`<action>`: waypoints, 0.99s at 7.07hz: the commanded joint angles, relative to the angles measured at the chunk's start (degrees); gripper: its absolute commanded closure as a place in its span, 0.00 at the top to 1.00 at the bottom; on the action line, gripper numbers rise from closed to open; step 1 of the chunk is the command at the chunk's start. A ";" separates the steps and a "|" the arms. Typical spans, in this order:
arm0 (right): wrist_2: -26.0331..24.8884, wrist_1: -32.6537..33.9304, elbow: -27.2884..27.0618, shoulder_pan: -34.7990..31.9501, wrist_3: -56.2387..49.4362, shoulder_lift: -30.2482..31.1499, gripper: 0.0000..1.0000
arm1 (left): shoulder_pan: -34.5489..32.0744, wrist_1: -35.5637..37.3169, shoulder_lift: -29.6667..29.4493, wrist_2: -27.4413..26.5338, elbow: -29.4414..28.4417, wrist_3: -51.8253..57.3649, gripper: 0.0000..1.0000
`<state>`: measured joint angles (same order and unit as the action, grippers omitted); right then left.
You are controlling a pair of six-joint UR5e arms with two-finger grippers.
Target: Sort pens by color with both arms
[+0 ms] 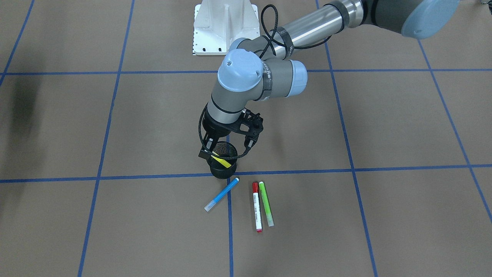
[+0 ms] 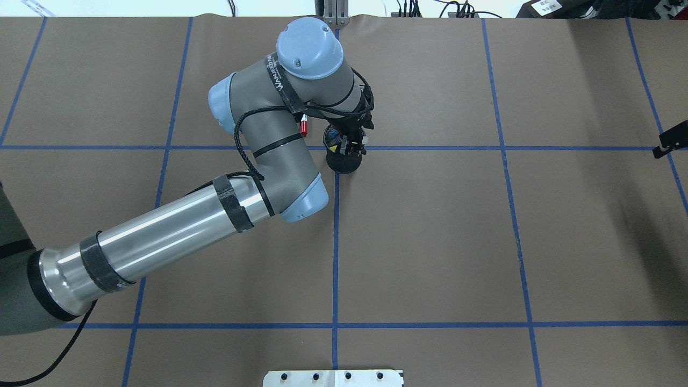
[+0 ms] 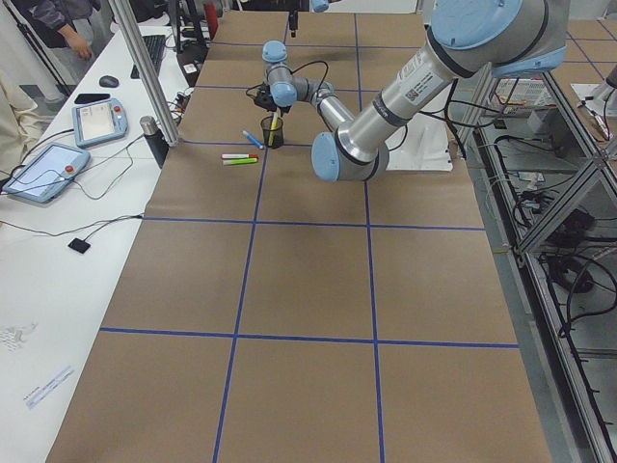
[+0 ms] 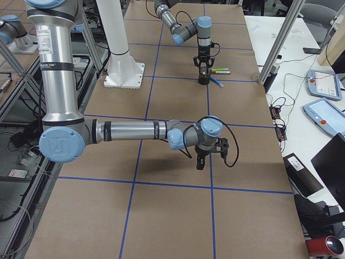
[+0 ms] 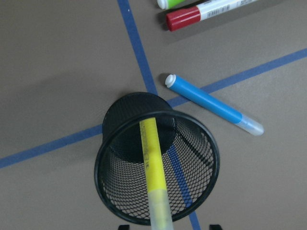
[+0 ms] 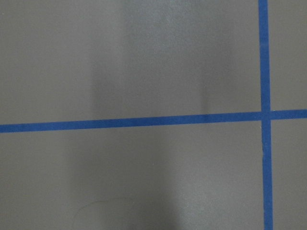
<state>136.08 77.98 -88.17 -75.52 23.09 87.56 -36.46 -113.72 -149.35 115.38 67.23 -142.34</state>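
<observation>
While the slim yellow highlighter (image 5: 152, 158) leans inside the black mesh cup (image 5: 215, 153), the left gripper (image 5: 165, 226) hovers above it, spread wide and holding nothing. The right gripper (image 4: 200, 162) is spread wide too

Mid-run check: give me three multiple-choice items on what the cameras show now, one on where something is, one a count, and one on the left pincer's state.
1. Where is the yellow highlighter relative to the black mesh cup?
A. lying flat beside it
B. leaning inside it
C. balanced across its rim

2. How many pens lie on the table outside the cup?
A. one
B. two
C. three

3. The left pincer is:
A. open above the cup
B. shut on a pen picked from the table
C. shut on the cup's rim

Answers:
1 B: the left wrist view shows it slanting from the cup's floor up past the rim.
2 C: the blue highlighter, the red-capped marker and the green highlighter lie there.
3 A: its jaws stand wide on either side of the yellow cap, not touching it.
</observation>
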 commanded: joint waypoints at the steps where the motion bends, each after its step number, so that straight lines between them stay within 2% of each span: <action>1: -1.33 6.25 -5.22 -0.24 0.03 2.09 1.00 | 0.60 0.08 0.02 -1.11 -0.08 -0.05 0.59; 2: -4.91 12.48 -10.57 -0.07 0.03 2.53 1.00 | 0.60 0.08 0.11 -1.12 0.01 -0.05 0.58; 3: -6.25 13.85 -12.88 -0.24 -0.49 4.27 1.00 | 0.60 0.16 0.11 -1.12 0.01 -0.05 0.57; 4: -5.83 14.12 -12.21 -1.37 -8.33 5.86 1.00 | 0.51 0.16 0.11 -1.21 0.01 0.04 0.54; 7: -5.57 14.30 -12.29 -3.92 -11.31 7.54 1.00 | 0.51 0.25 0.11 -1.21 0.01 0.04 0.42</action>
<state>130.22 92.31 -100.40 -78.42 12.51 94.66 -35.94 -113.54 -149.24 114.18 67.23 -142.30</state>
